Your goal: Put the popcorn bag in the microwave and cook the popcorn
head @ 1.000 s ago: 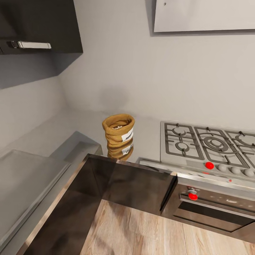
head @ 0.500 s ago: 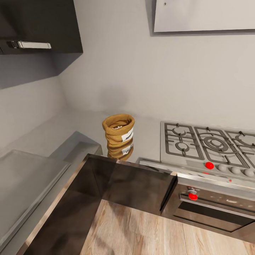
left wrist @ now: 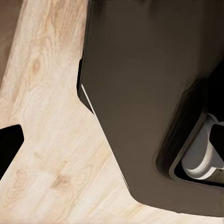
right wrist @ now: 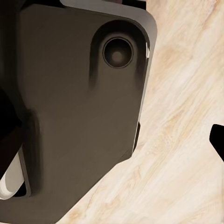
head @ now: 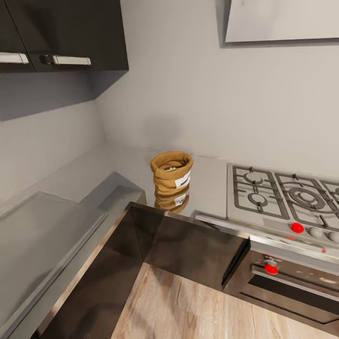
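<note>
The popcorn bag (head: 172, 179) stands upright on the countertop (head: 117, 172) near the inner corner, a squat tan sack with ribbed sides and a white label facing right. Its mirror image shows on the glossy grey surface below it. The microwave is out of view. In the left wrist view a black fingertip (left wrist: 8, 147) juts in over the wooden floor beside my dark base (left wrist: 140, 93). In the right wrist view another black fingertip (right wrist: 218, 140) shows over the floor. Nothing is held there that I can see.
A steel gas hob (head: 282, 193) with red knobs (head: 297, 227) lies right of the bag, over a built-in oven (head: 292, 282). Dark upper cabinets (head: 70, 33) hang at the left, a hood (head: 282, 19) at the right. Dark base cabinets (head: 188, 245) wrap the wooden floor (head: 188, 306).
The whole head picture has slid to the right, so the camera has turned a little leftward. The bag and the kitchen fittings stand as before.
</note>
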